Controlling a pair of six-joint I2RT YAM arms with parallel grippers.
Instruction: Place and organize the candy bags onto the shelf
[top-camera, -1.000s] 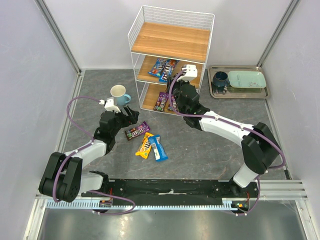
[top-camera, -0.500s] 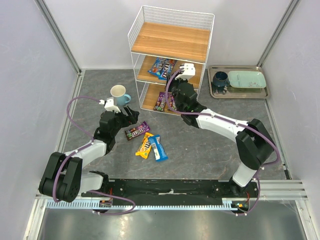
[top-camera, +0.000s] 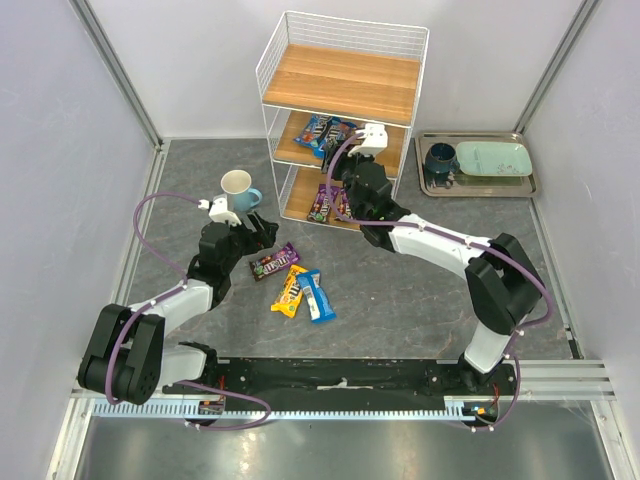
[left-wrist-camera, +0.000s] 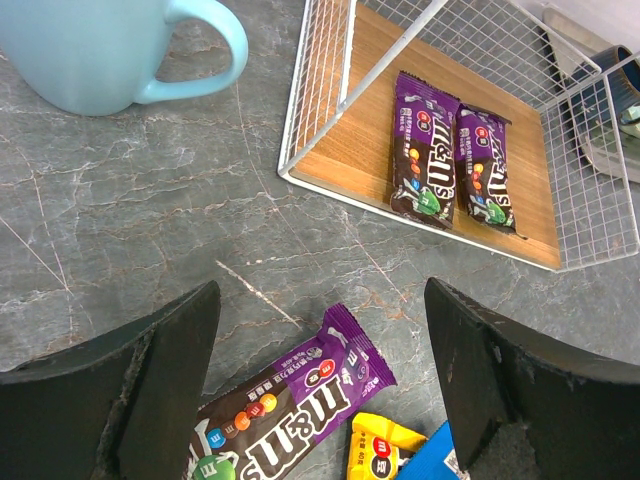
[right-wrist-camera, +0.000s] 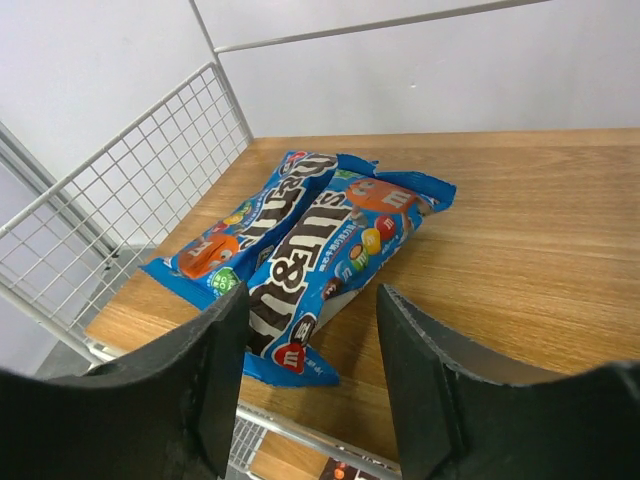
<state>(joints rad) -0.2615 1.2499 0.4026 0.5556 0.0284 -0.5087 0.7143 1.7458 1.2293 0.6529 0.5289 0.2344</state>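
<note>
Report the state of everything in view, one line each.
Left gripper, jaws open, empty, above loose purple bag
Right gripper, jaws open, empty, at middle board
Shelf, upright, holding four bags
Blue pair, one leaning on the other on middle board
Purple pair, flat, side by side on bottom board
Loose purple bag, flat on table
Yellow bag, flat on table
Loose blue bag, flat on table, against yellow bag
Mug, upright

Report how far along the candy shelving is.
Done: two blue bags on the shelf's middle board, two purple bags on its bottom board. In hand: nothing; right gripper open at the blue pair, left gripper open over a purple bag on the table. Left: that one, a yellow bag, a blue bag.
</note>
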